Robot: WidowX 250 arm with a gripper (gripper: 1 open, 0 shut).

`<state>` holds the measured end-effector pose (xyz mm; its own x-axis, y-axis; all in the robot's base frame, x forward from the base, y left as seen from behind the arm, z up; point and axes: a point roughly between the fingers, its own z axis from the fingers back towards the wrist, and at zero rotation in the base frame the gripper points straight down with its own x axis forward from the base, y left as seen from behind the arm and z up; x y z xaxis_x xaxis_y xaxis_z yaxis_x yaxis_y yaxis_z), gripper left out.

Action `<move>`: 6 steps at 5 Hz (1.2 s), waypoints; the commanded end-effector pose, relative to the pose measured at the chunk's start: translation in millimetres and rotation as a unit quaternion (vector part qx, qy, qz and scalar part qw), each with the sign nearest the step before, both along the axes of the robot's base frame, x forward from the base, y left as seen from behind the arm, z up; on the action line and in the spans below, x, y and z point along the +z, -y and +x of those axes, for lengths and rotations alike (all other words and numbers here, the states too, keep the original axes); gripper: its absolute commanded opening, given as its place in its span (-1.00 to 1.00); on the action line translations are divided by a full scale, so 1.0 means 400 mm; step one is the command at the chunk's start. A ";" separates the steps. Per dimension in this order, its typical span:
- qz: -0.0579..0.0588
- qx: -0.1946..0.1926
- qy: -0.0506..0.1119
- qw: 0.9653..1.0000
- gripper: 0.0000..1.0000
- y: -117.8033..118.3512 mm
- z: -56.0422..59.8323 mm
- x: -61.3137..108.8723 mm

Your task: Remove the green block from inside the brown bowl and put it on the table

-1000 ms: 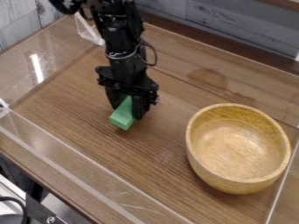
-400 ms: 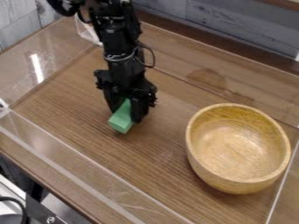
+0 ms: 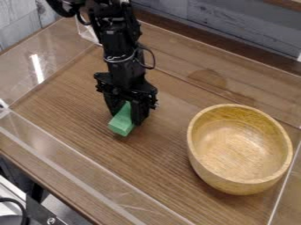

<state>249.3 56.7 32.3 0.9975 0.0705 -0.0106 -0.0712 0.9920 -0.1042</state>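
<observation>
My gripper [image 3: 127, 112] points straight down over the left middle of the table [image 3: 83, 149], shut on the green block [image 3: 122, 122]. The block hangs tilted from the black fingers, its lower end at or just above the wood; I cannot tell if it touches. The brown bowl [image 3: 241, 180] stands to the right of the gripper, well apart from it, and its inside shows only bare wood grain.
Low clear acrylic walls [image 3: 70, 176] edge the tabletop at front and left. A grey panelled wall [image 3: 235, 22] runs behind the far edge. Dark cables and hardware [image 3: 18, 211] lie below the front left corner.
The gripper with the green block has sunk slightly and shifted a touch left. The bowl has not moved.
</observation>
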 end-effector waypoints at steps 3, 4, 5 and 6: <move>-0.007 0.003 0.005 1.000 -1.00 -0.007 0.003 0.016; -0.011 0.003 0.002 1.000 -1.00 -0.006 0.002 0.015; -0.014 0.003 -0.001 1.000 -1.00 -0.006 0.001 0.015; -0.017 0.003 -0.004 1.000 -1.00 -0.006 0.000 0.014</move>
<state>241.8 53.4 29.4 0.9962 0.0630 -0.0609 -0.0713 0.9868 -0.1456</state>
